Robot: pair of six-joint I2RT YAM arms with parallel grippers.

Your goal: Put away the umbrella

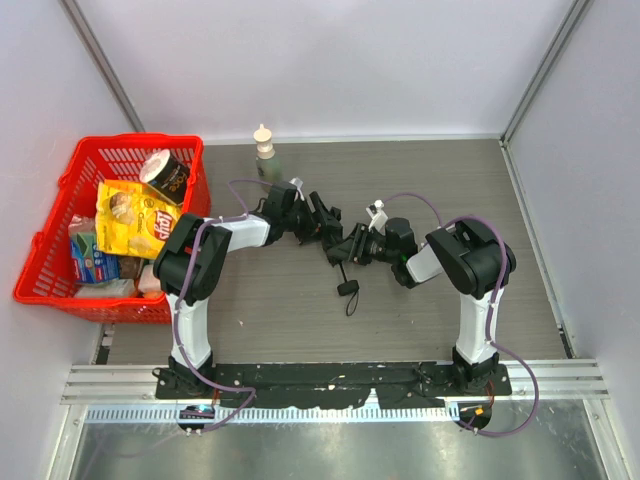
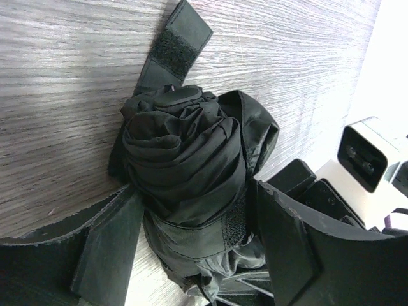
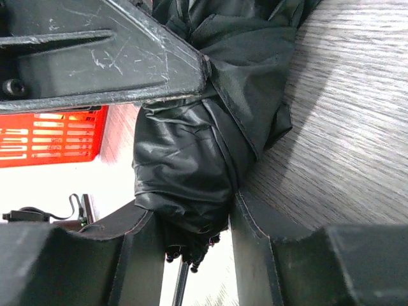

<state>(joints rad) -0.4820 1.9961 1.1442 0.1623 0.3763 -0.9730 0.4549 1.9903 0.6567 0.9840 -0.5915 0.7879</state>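
A: Where is the black, rolled charcoal-fabric umbrella (image 2: 185, 159) found?
B: Midway between the side edges of the table (image 1: 250, 300), squeezed by the left gripper (image 2: 191, 248) and right gripper (image 3: 191, 248).
A: Advice?
B: The roll should be held tight while the loose velcro strap (image 2: 172, 54) is wrapped.

Black-and-white arms (image 1: 190, 325), purple cables (image 1: 412, 196)

One umbrella (image 2: 185, 159) - just the one. Two grippers, count them: left gripper (image 1: 318, 222), right gripper (image 1: 352, 246). One table (image 1: 450, 180). One red basket (image 1: 40, 250), holding one yellow bag (image 1: 135, 215), one round tub (image 1: 165, 175), one blue packet (image 1: 95, 262) - the rest too buried to count. One bottle (image 1: 264, 145).
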